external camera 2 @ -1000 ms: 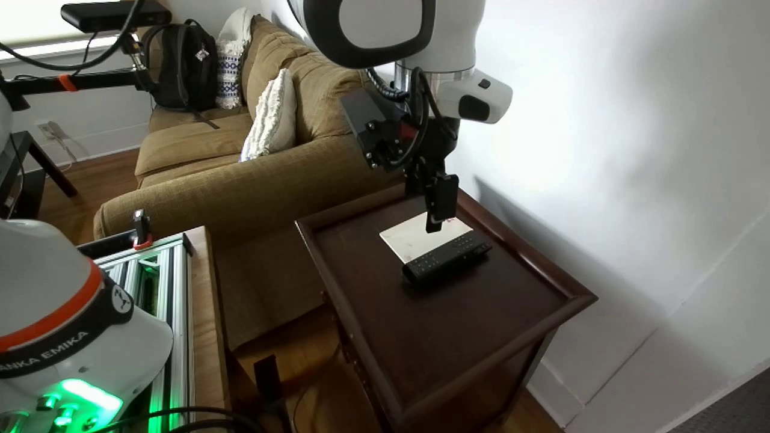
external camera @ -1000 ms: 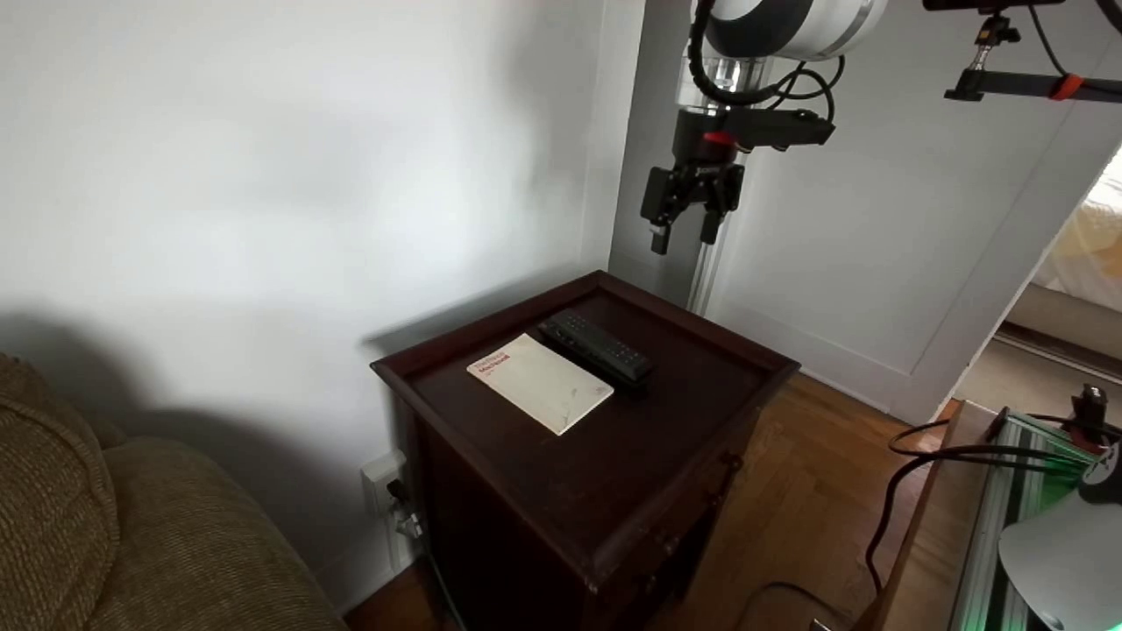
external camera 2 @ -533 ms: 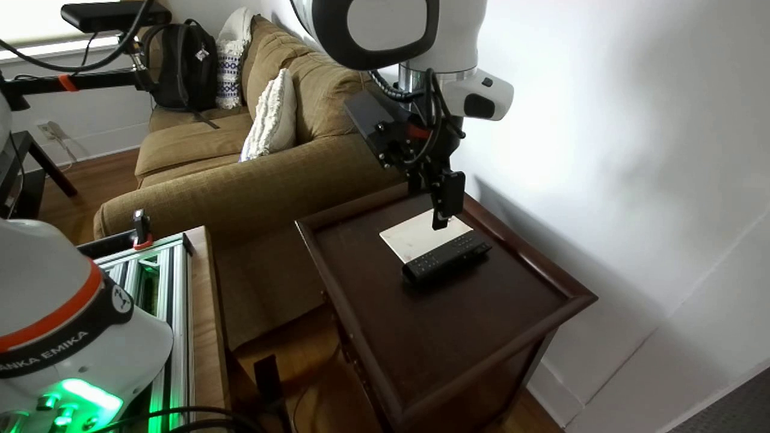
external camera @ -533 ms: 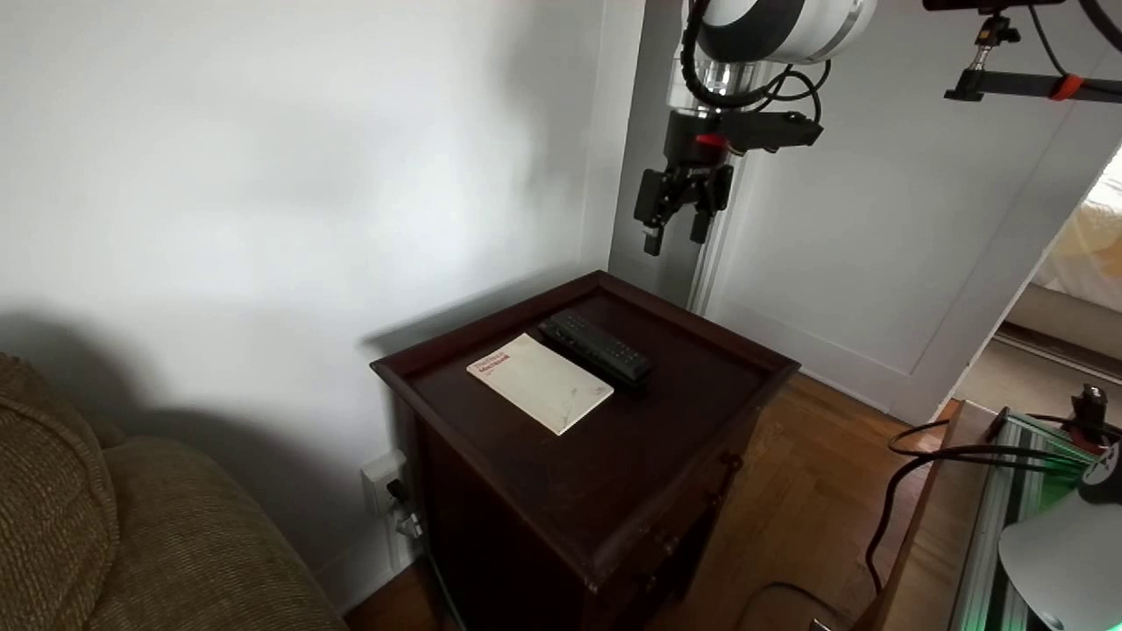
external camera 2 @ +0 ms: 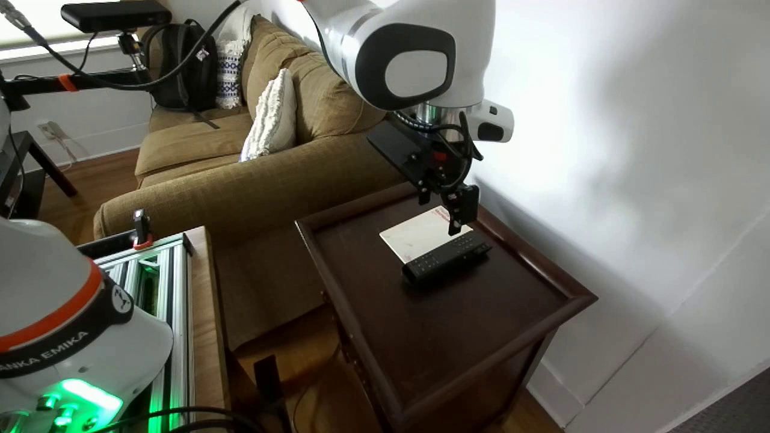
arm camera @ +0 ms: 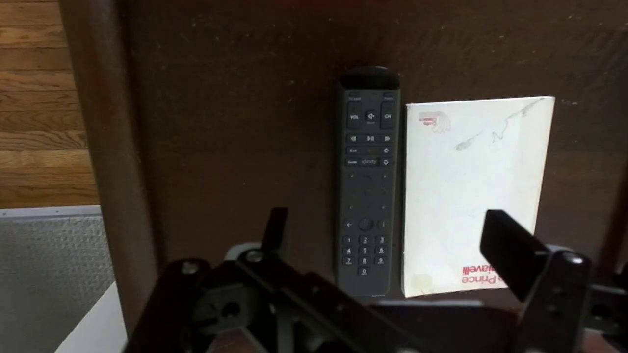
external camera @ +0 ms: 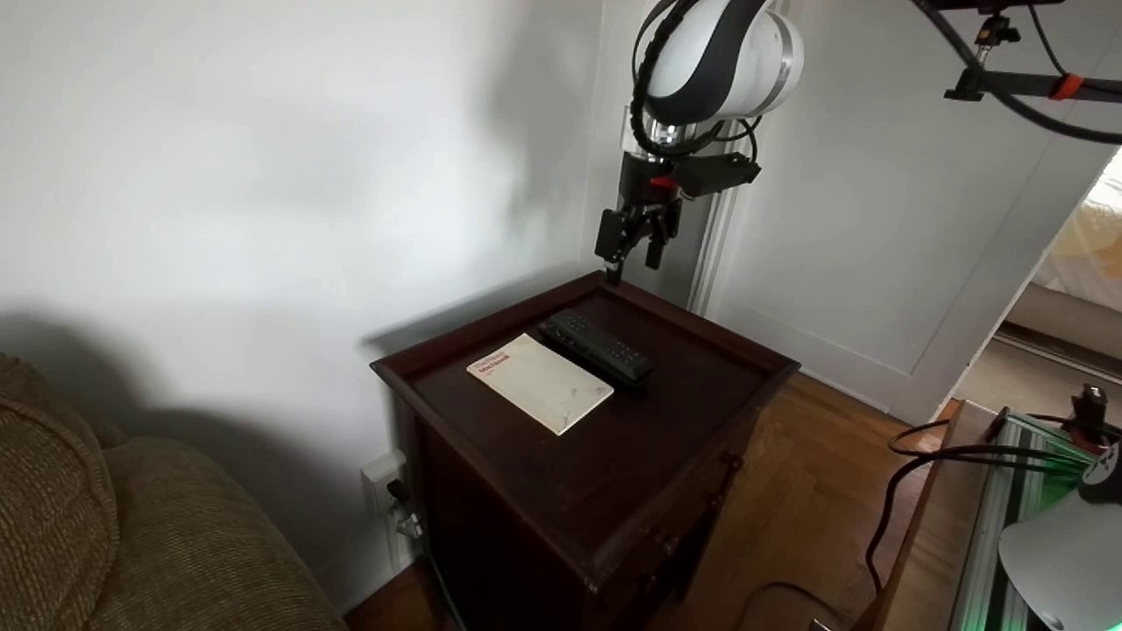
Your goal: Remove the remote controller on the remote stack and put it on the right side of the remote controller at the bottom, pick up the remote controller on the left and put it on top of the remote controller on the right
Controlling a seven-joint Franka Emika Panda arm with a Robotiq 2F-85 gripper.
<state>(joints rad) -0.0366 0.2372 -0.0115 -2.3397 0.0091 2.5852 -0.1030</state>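
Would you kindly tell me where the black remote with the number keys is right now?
In the wrist view, the black remote is just right of the picture's centre, on the dark wooden nightstand, directly to the left of the white book.

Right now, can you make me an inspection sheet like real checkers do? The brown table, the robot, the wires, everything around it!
Surface: dark wooden nightstand with a raised rim.
Job's things: remote stack, an Xfinity remote on top, buttons up; what lies beneath is mostly hidden.
Clutter: one white paperback with red lettering, lying alongside the stack.
Grippers: end effector open, raised, nothing seen between its fingers.
Cables: a ribbed black hose loops along the arm; black cables run near the robot base.
Surroundings: brown sofa with a black backpack and a fringed pillow; white wall.
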